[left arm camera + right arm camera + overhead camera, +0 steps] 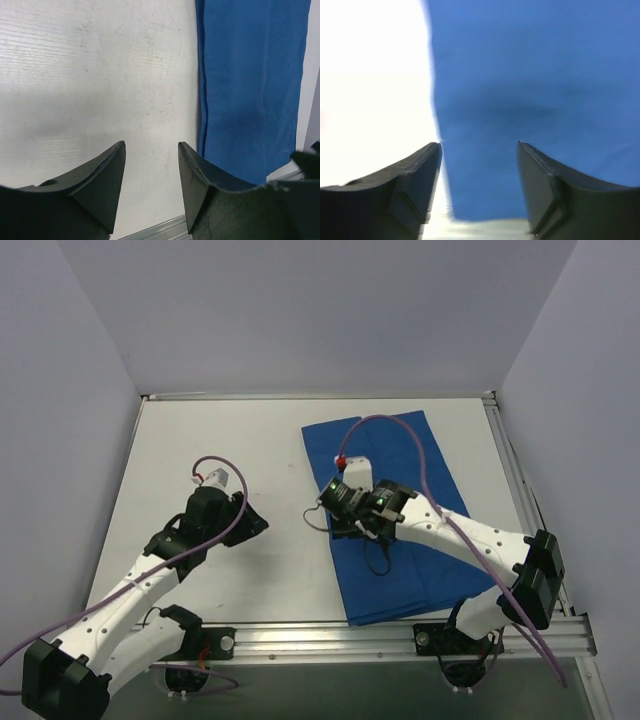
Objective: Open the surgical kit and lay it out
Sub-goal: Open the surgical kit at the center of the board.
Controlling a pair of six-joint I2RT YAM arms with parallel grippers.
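Observation:
The surgical kit shows as a royal-blue cloth [385,585] lying flat as a long rectangular sheet on the right half of the white table. No tray or instruments show. My right gripper [352,520] is open and empty, moving well above the cloth's left edge. In the right wrist view the gripper [479,144] straddles that edge of the cloth [530,75]. My left gripper [256,523] is open and empty over bare table, left of the cloth. In the left wrist view the left gripper [150,145] points past the cloth [250,90], which lies at the right.
An aluminium rail [400,635] runs along the table's near edge, and it also shows in the left wrist view [155,231]. Grey walls enclose the table on the left, back and right. Purple cables loop above both arms.

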